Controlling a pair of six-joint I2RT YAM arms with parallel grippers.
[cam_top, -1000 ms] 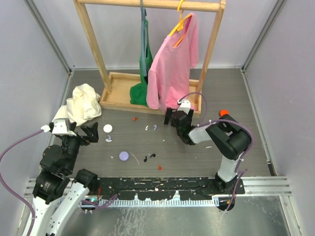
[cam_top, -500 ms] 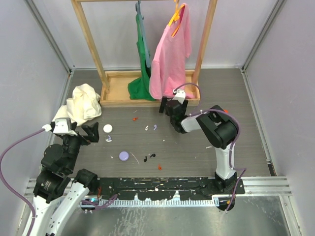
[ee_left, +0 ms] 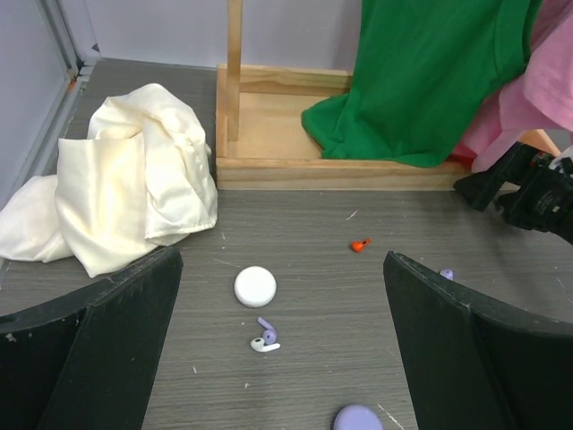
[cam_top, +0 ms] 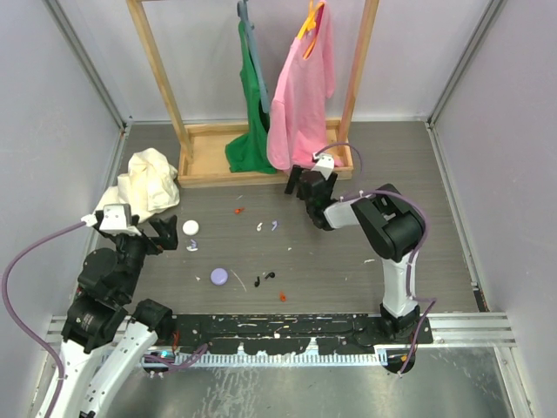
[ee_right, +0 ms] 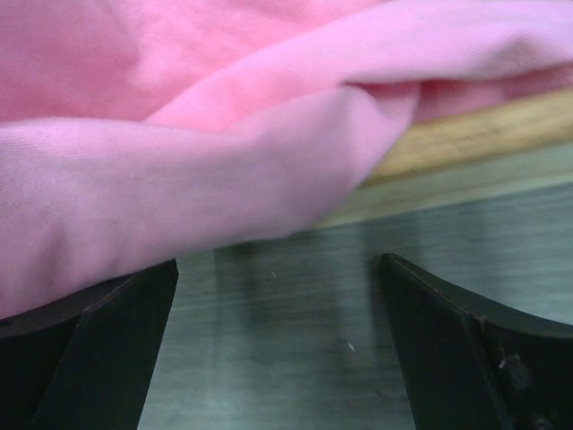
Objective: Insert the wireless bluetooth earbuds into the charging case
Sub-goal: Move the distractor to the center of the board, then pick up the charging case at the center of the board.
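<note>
At the far left a cream cloth [cam_top: 144, 183] lies heaped on the table, and just right of it the left gripper [cam_top: 161, 233] is held high with its jaws spread wide and nothing between them. From its wrist view, a white disc [ee_left: 255, 287] sits straight ahead between the two fingers [ee_left: 107, 349]; I cannot tell what the disc is. A shade nearer and almost on the same line lies a small lilac-and-white earbud [ee_left: 264, 340]. It is too small to read its lie with certainty, though the lilac stem seems to point away from the claw and the white body to lie across. Nearer again and off to the right is a rounded lilac thing that I take to be the charging case [ee_left: 358, 417], apart from the earbud. The left arm is plainly the nearer one to both, so the coming move looks like a reach forward and down onto the earbud. Further right, a second lilac piece [cam_top: 273, 225], likely the other earbud, lies mid-table between the arms. At the right, the right gripper [cam_top: 305, 187] is up against the hem of the pink shirt [ee_right: 224, 161] by the wooden rack base [ee_right: 466, 134], its jaws wide and empty, facing away from the earbuds.
</note>
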